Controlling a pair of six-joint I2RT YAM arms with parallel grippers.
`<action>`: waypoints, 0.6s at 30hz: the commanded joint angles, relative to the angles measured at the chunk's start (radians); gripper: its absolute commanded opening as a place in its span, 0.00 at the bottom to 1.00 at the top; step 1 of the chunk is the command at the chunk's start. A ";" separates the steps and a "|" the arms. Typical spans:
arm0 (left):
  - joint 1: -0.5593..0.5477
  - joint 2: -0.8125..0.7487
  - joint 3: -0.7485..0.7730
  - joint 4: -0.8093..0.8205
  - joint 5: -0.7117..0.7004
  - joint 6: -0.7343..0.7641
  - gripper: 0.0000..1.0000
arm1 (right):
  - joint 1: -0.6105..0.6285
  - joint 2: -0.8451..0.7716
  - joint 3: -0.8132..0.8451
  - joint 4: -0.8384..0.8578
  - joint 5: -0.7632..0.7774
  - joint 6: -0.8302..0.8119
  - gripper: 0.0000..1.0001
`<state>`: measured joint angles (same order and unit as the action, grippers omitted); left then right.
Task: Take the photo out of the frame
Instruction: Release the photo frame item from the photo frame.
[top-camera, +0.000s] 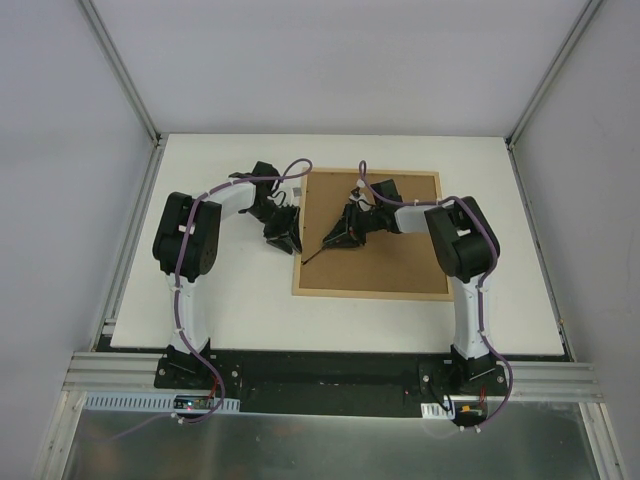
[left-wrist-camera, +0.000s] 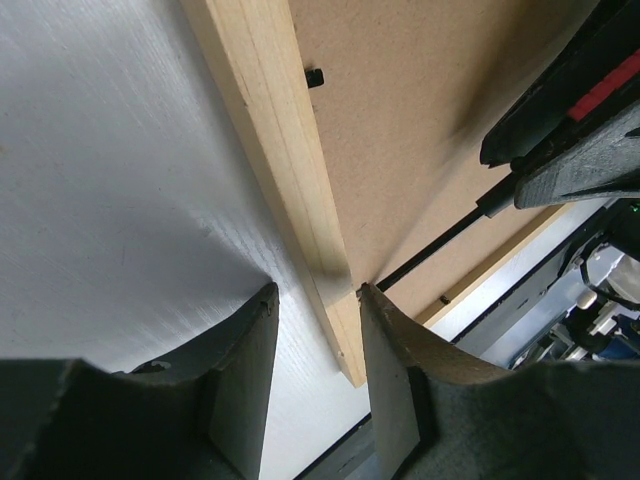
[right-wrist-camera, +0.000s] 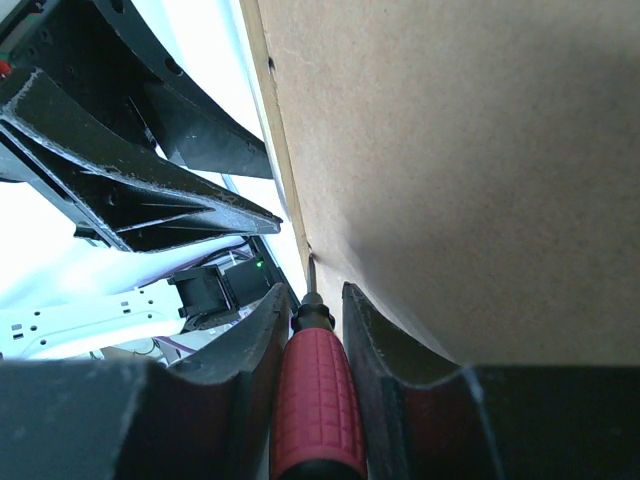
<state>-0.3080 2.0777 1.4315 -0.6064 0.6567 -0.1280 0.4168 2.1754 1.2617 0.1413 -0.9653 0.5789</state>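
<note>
One: Why set the left gripper (left-wrist-camera: 315, 290) at lower centre of its wrist view, astride the wooden rail (left-wrist-camera: 290, 170)?

Two: Probably to steady the frame (top-camera: 400, 270) against prying. Spread one fingertip over the white table (left-wrist-camera: 100, 200) and one over the fibreboard back (left-wrist-camera: 430, 120). Hadn't squeezed onto the rail; couldn't tell whether closing or merely hovering.

One: And the right gripper (right-wrist-camera: 313, 295)?

Two: Pinched a red-handled screwdriver (right-wrist-camera: 312, 390) at bottom centre, with the tip poked into the seam between back and rail. Judged as levering the back loose.

One: Saw the photo?

Two: Saw none. Presumably sat hidden under that back. As for the frame: lay face down, right of centre in the top view. Looked like thin pale wood around plain brown board, with a small black tab (left-wrist-camera: 315, 77) near the upper edge.
</note>
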 joint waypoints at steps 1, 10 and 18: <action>-0.016 0.027 0.006 -0.006 -0.011 -0.002 0.37 | 0.008 -0.060 0.001 -0.009 0.011 -0.033 0.01; -0.032 0.041 0.012 -0.006 -0.025 -0.005 0.35 | -0.026 -0.078 0.008 -0.011 0.017 -0.042 0.01; -0.039 0.053 0.017 -0.006 -0.031 -0.009 0.28 | -0.023 -0.071 0.022 -0.005 0.025 -0.042 0.01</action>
<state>-0.3283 2.0933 1.4384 -0.6098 0.6552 -0.1436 0.3897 2.1586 1.2621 0.1268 -0.9501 0.5606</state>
